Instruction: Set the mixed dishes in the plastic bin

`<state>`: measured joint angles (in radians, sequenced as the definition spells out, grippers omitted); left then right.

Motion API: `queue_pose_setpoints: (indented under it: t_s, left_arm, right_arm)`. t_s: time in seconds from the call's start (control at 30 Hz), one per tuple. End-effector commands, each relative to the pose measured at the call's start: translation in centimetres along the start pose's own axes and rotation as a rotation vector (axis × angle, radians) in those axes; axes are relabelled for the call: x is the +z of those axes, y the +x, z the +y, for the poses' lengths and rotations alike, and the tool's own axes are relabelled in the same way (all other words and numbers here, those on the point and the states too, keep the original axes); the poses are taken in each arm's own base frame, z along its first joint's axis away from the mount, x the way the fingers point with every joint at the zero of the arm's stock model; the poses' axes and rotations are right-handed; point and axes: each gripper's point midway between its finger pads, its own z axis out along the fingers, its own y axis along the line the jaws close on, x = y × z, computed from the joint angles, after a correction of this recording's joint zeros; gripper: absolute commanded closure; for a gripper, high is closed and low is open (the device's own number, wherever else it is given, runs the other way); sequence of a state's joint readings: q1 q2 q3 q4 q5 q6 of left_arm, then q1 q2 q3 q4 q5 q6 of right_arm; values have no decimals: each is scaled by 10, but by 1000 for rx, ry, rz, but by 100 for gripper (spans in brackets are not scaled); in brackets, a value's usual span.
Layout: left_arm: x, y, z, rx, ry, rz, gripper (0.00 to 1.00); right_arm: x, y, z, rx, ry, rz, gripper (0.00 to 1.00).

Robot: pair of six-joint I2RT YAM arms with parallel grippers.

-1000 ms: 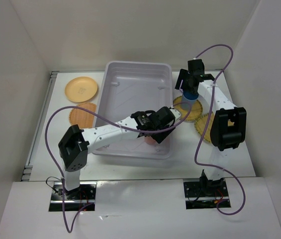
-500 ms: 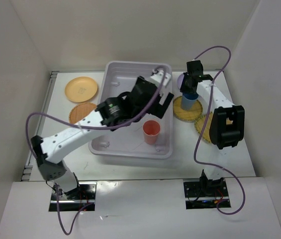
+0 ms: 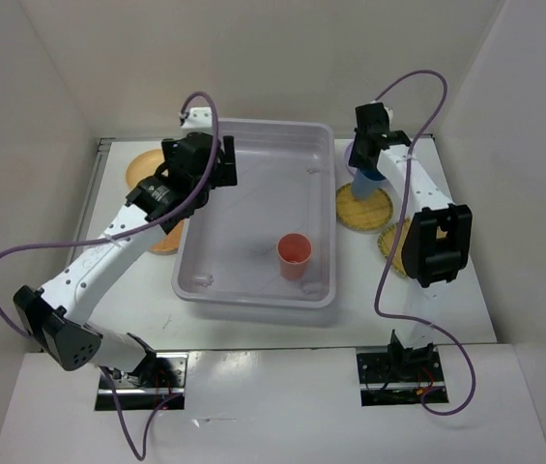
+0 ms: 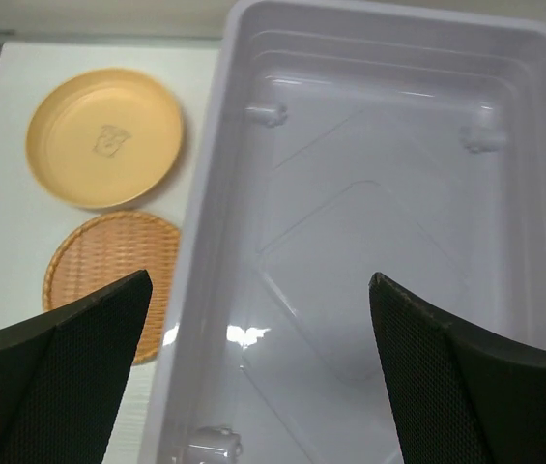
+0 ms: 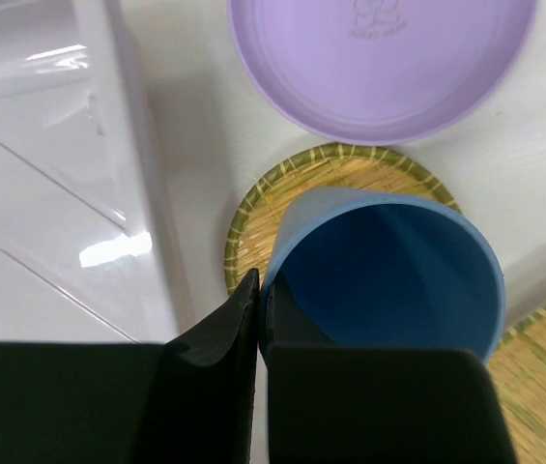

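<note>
bright even light, glare inside the bin (image 4: 350,242).

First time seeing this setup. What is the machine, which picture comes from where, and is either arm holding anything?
Two small robot arms stand on a table, each ending in a two-finger gripper. The wide picture is from a fixed camera above; the other two are from cameras on the wrists. The left gripper is open and empty above the left edge of the plastic bin, where a salmon-pink cup stands. The right gripper pinches the rim of a blue cup over a woven plate. Beside it lies a lavender plate; left of the bin lie an orange-tan plate and a second woven plate.
</note>
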<state>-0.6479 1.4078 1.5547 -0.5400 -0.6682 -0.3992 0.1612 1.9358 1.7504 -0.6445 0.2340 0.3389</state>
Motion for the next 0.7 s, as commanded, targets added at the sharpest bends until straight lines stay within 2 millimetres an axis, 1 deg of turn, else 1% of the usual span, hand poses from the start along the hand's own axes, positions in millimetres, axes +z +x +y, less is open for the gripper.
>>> queue_pose_setpoints:
  t_s: [0.0, 0.03, 0.07, 0.1, 0.13, 0.17, 0.2, 0.23, 0.27, 0.3, 0.33, 0.37, 0.4, 0.43, 0.47, 0.5, 0.53, 0.57, 0.6, 0.63, 0.67]
  left_arm:
    - [21, 0, 32, -128, -23, 10, 0]
    - [30, 7, 40, -143, -27, 38, 0]
    - [40, 11, 69, -174, -92, 55, 0]
    - [49, 19, 83, -176, -133, 75, 0]
    - [54, 32, 94, -180, -149, 109, 0]
    - [61, 41, 107, -188, -173, 136, 0]
    - [69, 45, 137, -225, -223, 143, 0]
    - [76, 59, 149, -231, -229, 182, 0]
    - [81, 67, 154, -256, -198, 216, 0]
    - [85, 68, 166, -279, -208, 218, 0]
    - [91, 80, 187, -309, -236, 251, 0]
    - [94, 85, 194, -322, -243, 258, 0]
    - [97, 94, 208, -328, -265, 282, 0]
    - [97, 100, 213, -333, -278, 294, 0]
    - [100, 102, 219, -326, -286, 295, 0]
    - [99, 109, 228, -335, -307, 308, 0]
    - [101, 120, 231, -332, -310, 335, 0]
    - [101, 121, 236, -337, -319, 332, 0]
    - [102, 130, 245, -355, -333, 353, 0]
    - [102, 134, 250, -365, -338, 357, 0]
    - [104, 139, 253, -377, -333, 370, 0]
  right_arm:
    - [-67, -55, 11, -30, 23, -177, 100]
    - [-85, -58, 22, -61, 6, -204, 100]
    - [-96, -59, 26, -92, 4, -216, 100]
    - [-107, -63, 34, -104, -9, -243, 100]
    - [-119, -57, 51, -129, -44, -245, 100]
    - [-137, -63, 58, -138, -73, -279, 100]
    - [-149, -64, 64, -153, -93, -290, 100]
    - [-158, -56, 83, -179, -146, -282, 100]
    - [-169, -55, 87, -188, -161, -285, 100]
    - [-181, -57, 96, -203, -194, -295, 100]
    - [-191, -51, 110, -223, -236, -291, 100]
    - [-198, -48, 117, -234, -262, -286, 100]
    - [-207, -47, 121, -254, -274, -286, 100]
    - [-212, -44, 125, -263, -286, -285, 100]
    - [-224, -41, 135, -276, -314, -291, 100]
    - [-228, -34, 137, -293, -326, -271, 100]
    - [-234, -30, 141, -304, -346, -262, 100]
    - [-243, -27, 148, -307, -367, -262, 100]
    - [-244, -17, 150, -315, -380, -228, 100]
    - [-249, -14, 152, -323, -396, -223, 100]
    - [-254, -6, 159, -330, -411, -208, 100]
